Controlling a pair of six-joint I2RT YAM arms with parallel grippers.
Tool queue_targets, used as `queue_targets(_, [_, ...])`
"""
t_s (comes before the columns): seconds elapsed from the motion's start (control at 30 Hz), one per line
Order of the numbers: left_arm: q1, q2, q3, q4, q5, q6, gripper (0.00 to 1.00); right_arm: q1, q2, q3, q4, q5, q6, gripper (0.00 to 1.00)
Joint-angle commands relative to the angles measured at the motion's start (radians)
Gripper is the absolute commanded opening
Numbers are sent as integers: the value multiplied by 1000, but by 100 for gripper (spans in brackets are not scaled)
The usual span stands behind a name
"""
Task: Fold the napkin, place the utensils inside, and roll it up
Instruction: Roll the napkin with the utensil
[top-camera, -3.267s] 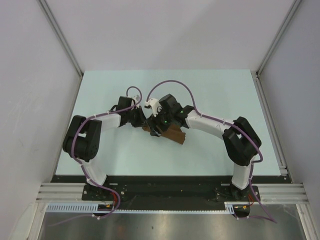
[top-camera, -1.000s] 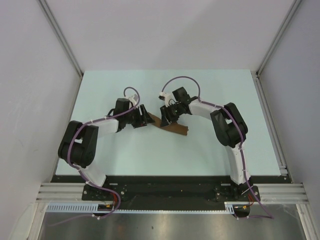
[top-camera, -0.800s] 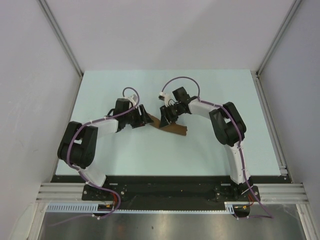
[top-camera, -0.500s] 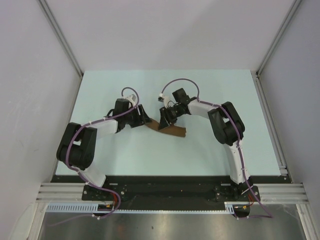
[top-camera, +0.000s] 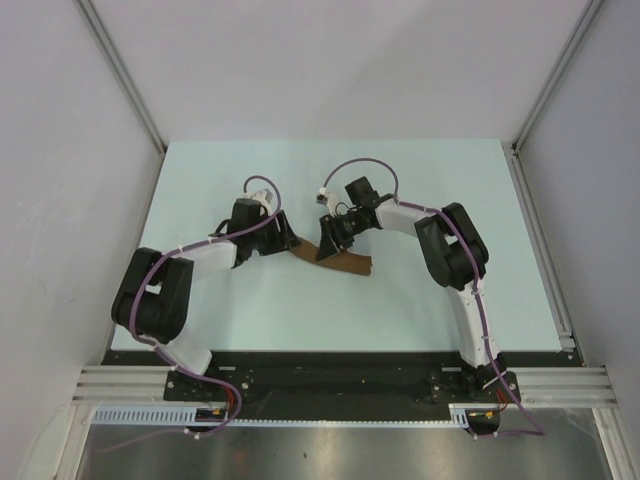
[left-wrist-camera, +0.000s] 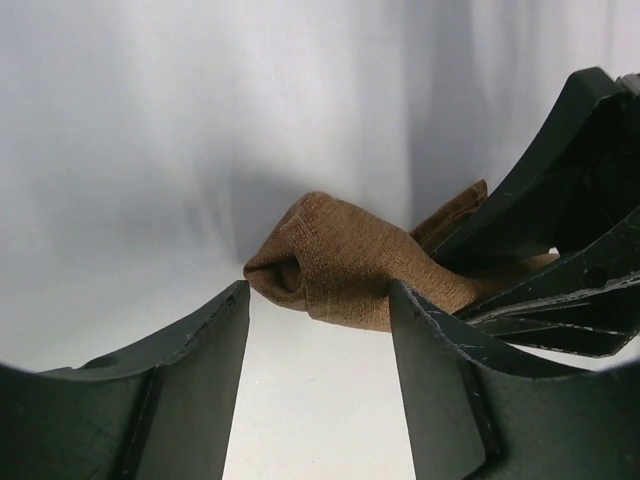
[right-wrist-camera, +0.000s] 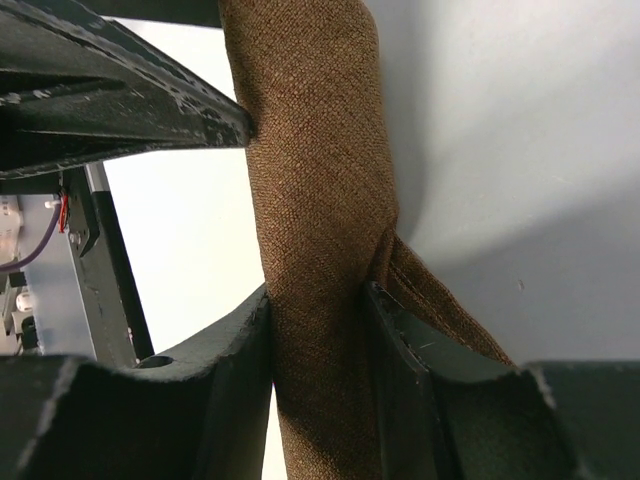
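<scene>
The napkin (top-camera: 350, 263) is a narrow dark-brown roll lying on the table between the two arms. My right gripper (top-camera: 328, 243) is shut on the roll's left part; in the right wrist view the cloth (right-wrist-camera: 315, 180) fills the gap between its jaws (right-wrist-camera: 318, 320). My left gripper (top-camera: 293, 243) stands open at the roll's left end. In the left wrist view that rolled end (left-wrist-camera: 330, 260) sits just beyond its tips (left-wrist-camera: 320, 296), and the right gripper's black fingers (left-wrist-camera: 560, 220) are at the right. No utensils are visible.
The pale green table (top-camera: 420, 180) is bounded by grey walls with metal rails on the left, right and back. The left gripper's finger (right-wrist-camera: 120, 110) lies close beside the roll in the right wrist view. Purple cables arch over both wrists.
The left gripper has opened at the roll's end. The roll is now in the right gripper's grip. Earlier, the right arm came down onto the napkin.
</scene>
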Motion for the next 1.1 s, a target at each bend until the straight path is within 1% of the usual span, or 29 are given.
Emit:
queue_targets(0.0, [-14,-56,-2,7,-64,42,63,21,60,-14,-126,11,4,44])
queue_targets(0.17, [-34,-16,13,57,-20,38,61,20,58,-11,-143,20,-8,44])
queue_targets(0.23, [-37,0,16,74,-2,32,55,20,57,-10,-146,22,-10,44])
queue_targets(0.27, [-40,4,16,91,8,29,50,21,55,-10,-149,23,-10,45])
queue_targets(0.3, [-38,7,15,97,8,24,37,20,54,-8,-149,23,-8,45])
queue_targets(0.37, [-38,18,18,100,6,24,27,20,43,-7,-149,28,-4,48])
queue_targets(0.4, [-38,26,22,93,5,28,18,20,35,-5,-149,31,-4,48])
queue_targets(0.5, [-38,56,47,71,5,35,7,20,-20,6,-160,89,7,53])
queue_targets(0.53, [-38,61,53,71,5,32,6,17,-38,7,-157,127,10,55])
queue_targets(0.57, [-40,72,55,71,8,30,2,12,-63,7,-155,149,15,59])
queue_targets(0.7, [-38,93,75,61,12,27,0,9,-222,-11,-118,281,25,65])
queue_targets(0.73, [-38,98,84,54,14,29,0,10,-250,-22,-105,336,25,66])
queue_targets(0.83, [-38,107,96,42,15,30,0,41,-343,-78,-55,434,1,68])
queue_targets(0.93, [-38,121,105,34,20,30,0,93,-390,-121,-34,479,-28,69])
queue_targets(1.07, [-38,135,115,28,23,27,0,154,-379,-145,-40,504,-42,69])
